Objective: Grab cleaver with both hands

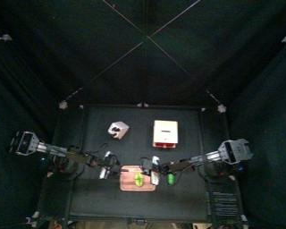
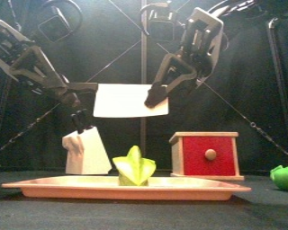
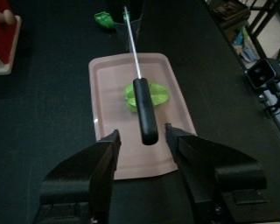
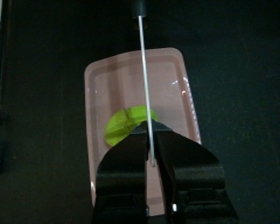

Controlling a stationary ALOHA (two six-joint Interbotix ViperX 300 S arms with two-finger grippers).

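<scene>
Right gripper (image 2: 150, 96): closed on the blade of the cleaver (image 2: 130, 100), pinching its edge; in the right wrist view the thin blade runs straight out from between the jaws.
Left gripper (image 2: 76, 119): jaws spread wide, one on either side of the cleaver's black handle (image 3: 147, 112); whether either jaw touches the handle cannot be told.
Cleaver: held in the air above the pink tray (image 2: 62, 188), white blade broadside to the front camera, handle end toward the left gripper, opposite edge in the right gripper.
Pink tray: lies flat on the desk (image 2: 144, 214) directly below the cleaver, near the desk's front edge.
Green star-shaped piece (image 2: 134, 167): stands inside the pink tray, under the cleaver's blade.
White block (image 2: 86, 151): on the desk behind the pink tray, toward the left arm's side.
Red box (image 2: 207, 154): on the desk behind the pink tray, toward the right arm's side; pale top and base, round knob on its red face.
Small green object (image 2: 284, 175): on the desk beside the tray's right end, partly cut off by the front view's edge.
Arms: both reach in over the pink tray from opposite sides and meet at the cleaver.
</scene>
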